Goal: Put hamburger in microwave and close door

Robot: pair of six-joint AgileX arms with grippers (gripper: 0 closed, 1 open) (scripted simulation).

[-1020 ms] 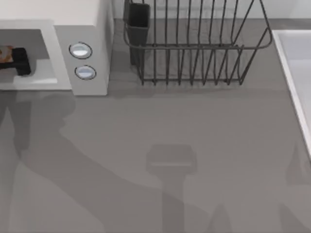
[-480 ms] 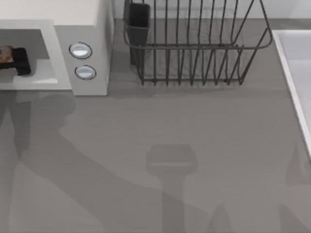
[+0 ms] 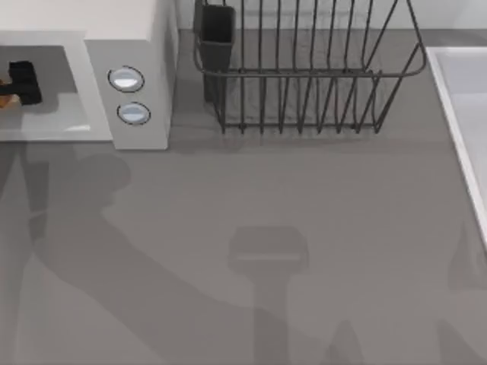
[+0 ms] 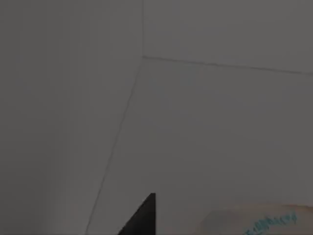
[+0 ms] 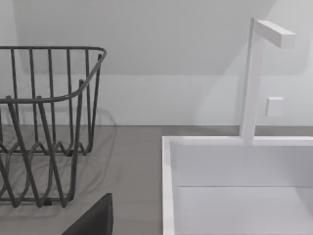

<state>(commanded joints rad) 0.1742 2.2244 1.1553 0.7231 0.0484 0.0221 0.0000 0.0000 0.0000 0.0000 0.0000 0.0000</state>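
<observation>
The white microwave (image 3: pixel 129 42) stands at the table's back left, its two round buttons (image 3: pixel 126 79) facing front and its grey cavity open. My left gripper (image 3: pixel 21 82) reaches inside that cavity and is shut on the hamburger (image 3: pixel 5 99), of which an orange-brown edge shows at the picture's left border. In the left wrist view the cavity's grey walls lie ahead, with one dark fingertip (image 4: pixel 144 215) and the pale bun of the hamburger (image 4: pixel 254 220) low in the picture. The door is out of view. One dark finger (image 5: pixel 93 220) of my right gripper shows in the right wrist view.
A black wire dish rack (image 3: pixel 304 68) stands at the back middle, right of the microwave. A white sink (image 3: pixel 464 114) with a tall white tap (image 5: pixel 252 78) runs along the right edge. Arm shadows fall across the grey table (image 3: pixel 266 198).
My left gripper has moved farther back and left inside the microwave cavity, carrying the hamburger with it. Nothing else has shifted.
</observation>
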